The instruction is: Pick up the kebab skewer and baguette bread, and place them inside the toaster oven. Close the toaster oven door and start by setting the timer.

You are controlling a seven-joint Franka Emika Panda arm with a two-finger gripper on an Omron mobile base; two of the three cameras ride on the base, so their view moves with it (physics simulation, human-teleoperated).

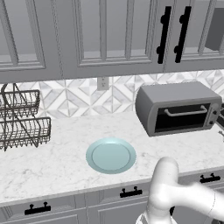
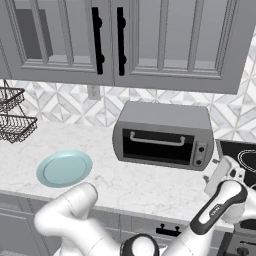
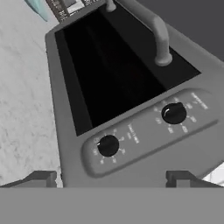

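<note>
Markings around the toaster oven (image 3: 131, 109) dials are illegible.

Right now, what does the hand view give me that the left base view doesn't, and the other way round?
Hand view alone: the two black knobs on the control panel, close up, with the gripper open just short of them. Left base view alone: the upper cabinets and the whole blue plate. Both: the toaster oven with its door shut, and its bar handle.
</note>
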